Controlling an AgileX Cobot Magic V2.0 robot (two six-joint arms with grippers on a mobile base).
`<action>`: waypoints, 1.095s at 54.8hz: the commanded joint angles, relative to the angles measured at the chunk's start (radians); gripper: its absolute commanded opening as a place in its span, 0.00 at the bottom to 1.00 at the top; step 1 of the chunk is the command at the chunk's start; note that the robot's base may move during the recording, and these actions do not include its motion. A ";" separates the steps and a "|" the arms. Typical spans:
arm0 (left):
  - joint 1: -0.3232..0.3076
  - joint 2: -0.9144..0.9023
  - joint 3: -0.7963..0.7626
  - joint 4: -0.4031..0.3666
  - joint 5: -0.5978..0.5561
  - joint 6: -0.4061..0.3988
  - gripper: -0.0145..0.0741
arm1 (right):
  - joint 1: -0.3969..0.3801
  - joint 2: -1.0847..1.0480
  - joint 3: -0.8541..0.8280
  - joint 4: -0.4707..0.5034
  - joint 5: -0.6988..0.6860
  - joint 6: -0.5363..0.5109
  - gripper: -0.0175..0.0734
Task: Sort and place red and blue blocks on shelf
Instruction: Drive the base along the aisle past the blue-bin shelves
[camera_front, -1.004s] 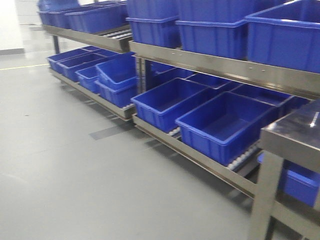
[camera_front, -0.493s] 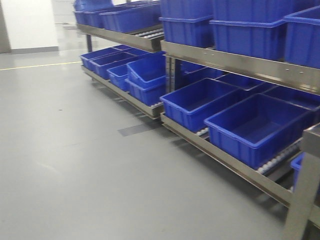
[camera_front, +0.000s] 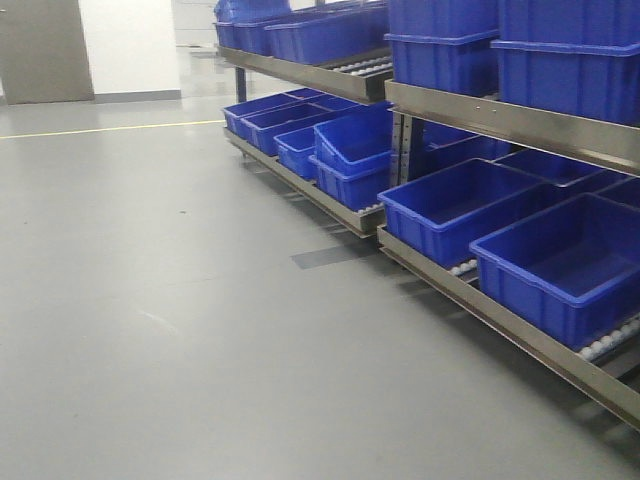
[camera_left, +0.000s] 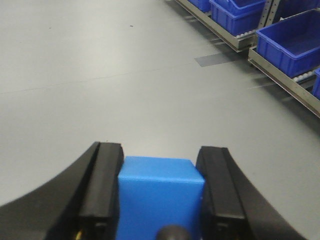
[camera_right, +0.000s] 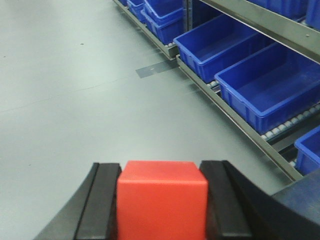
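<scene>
Left wrist: left pincer (camera_left: 160, 167) clamped on blue block (camera_left: 159, 196); right wrist: right pincer (camera_right: 161, 172) clamped on red block (camera_right: 162, 202).

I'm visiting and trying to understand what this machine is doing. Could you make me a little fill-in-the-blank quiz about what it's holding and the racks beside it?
The left gripper is shut on a block coloured ___.
The red block sits clamped in the ___ gripper.
On the shelf, the lower blue bins rest on white ___.
Missing words: blue; right; rollers.
</scene>
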 joint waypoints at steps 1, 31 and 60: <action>-0.008 0.003 -0.027 0.011 -0.080 0.002 0.25 | -0.007 -0.008 -0.028 -0.011 -0.088 -0.002 0.26; -0.008 0.003 -0.027 0.011 -0.080 0.002 0.25 | -0.007 -0.008 -0.028 -0.011 -0.088 -0.002 0.26; -0.008 0.003 -0.027 0.011 -0.080 0.002 0.25 | -0.007 -0.008 -0.028 -0.011 -0.088 -0.002 0.26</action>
